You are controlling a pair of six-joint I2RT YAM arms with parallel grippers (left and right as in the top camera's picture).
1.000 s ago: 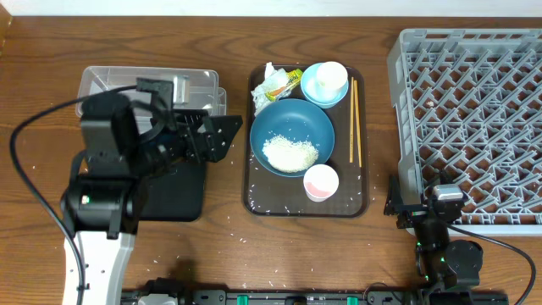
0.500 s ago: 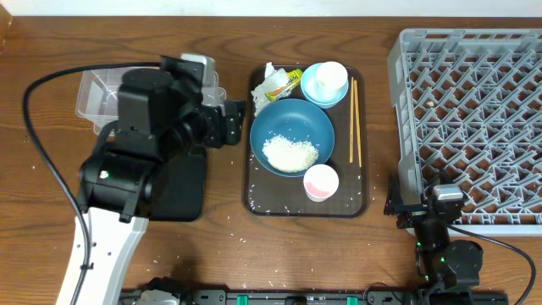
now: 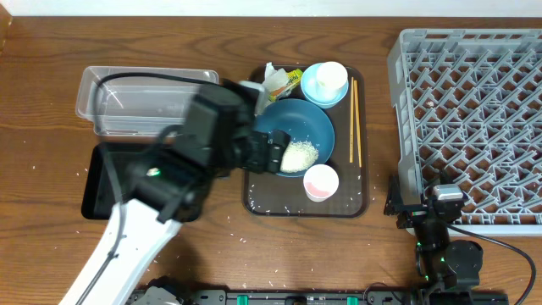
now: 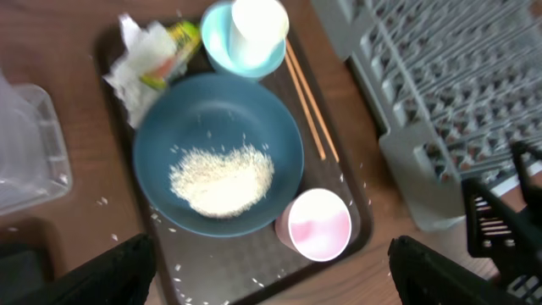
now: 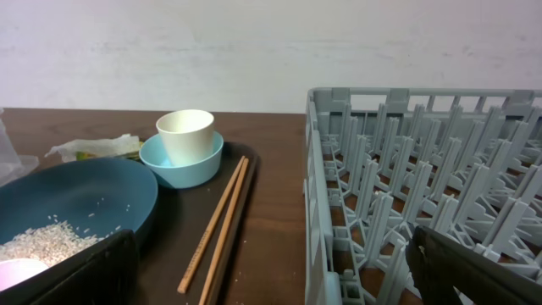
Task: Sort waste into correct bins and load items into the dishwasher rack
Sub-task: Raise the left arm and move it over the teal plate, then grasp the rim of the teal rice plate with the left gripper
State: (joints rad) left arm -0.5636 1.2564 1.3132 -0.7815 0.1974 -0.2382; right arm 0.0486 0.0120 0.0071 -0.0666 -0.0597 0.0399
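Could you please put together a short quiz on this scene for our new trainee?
1. True or false: the white cup stands inside the small light-blue bowl.
2. Most of the rice lies in: A) the large dark-blue bowl, B) the pink cup, C) the clear tub.
3. What lies on the brown tray between that bowl and the dishwasher rack?
Key: 1 true; 2 A; 3 the chopsticks.

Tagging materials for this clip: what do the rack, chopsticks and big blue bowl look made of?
Rack: grey moulded plastic, matte lattice ribs. Chopsticks: pale wood or bamboo, tan and unglossy. Dark-blue bowl: smooth, even colour, dull sheen; plastic or glazed ceramic, cannot tell which.
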